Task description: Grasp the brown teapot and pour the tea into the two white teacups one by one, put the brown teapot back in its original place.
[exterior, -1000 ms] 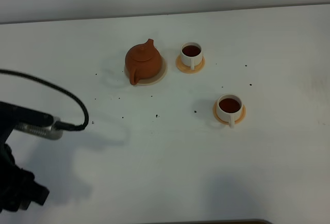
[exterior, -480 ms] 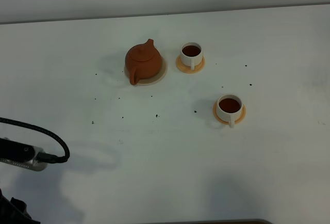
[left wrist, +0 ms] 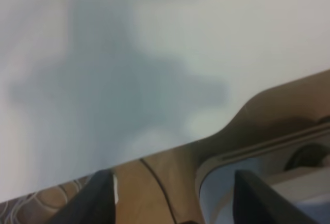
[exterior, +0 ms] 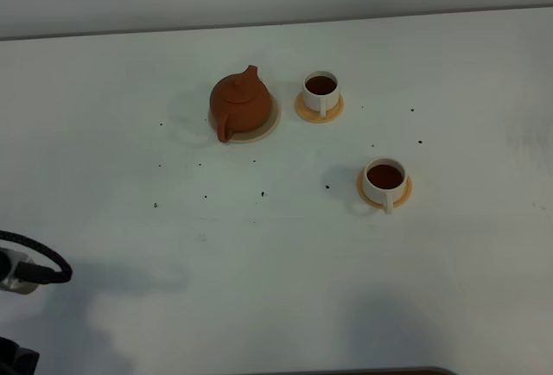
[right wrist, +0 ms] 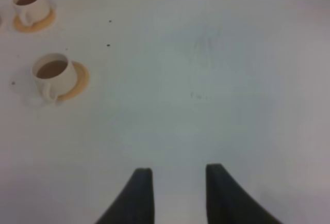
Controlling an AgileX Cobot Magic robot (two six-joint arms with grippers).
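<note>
The brown teapot (exterior: pixel 240 104) stands upright on its pale beige coaster (exterior: pixel 270 124), the original place, at the back centre of the table. Two white teacups hold brown tea: one (exterior: pixel 320 92) beside the teapot, the other (exterior: pixel 384 180) nearer the front right, each on an orange saucer. In the right wrist view both cups (right wrist: pixel 51 74) (right wrist: pixel 30 2) lie well away from my right gripper (right wrist: pixel 175 195), which is open and empty. My left gripper (left wrist: pixel 175 203) stands wide open and empty over the table's edge, far from the teapot.
Small dark specks (exterior: pixel 262 192) are scattered over the white table (exterior: pixel 285 254). Only the left arm's cable (exterior: pixel 39 264) and small parts of the arm itself show at the lower left corner of the exterior view. Beyond the table's edge (left wrist: pixel 154 154) the left wrist view shows wood-coloured surfaces.
The left arm has pulled back toward the lower left corner and has almost left the exterior view. Teapot and cups have not moved.
</note>
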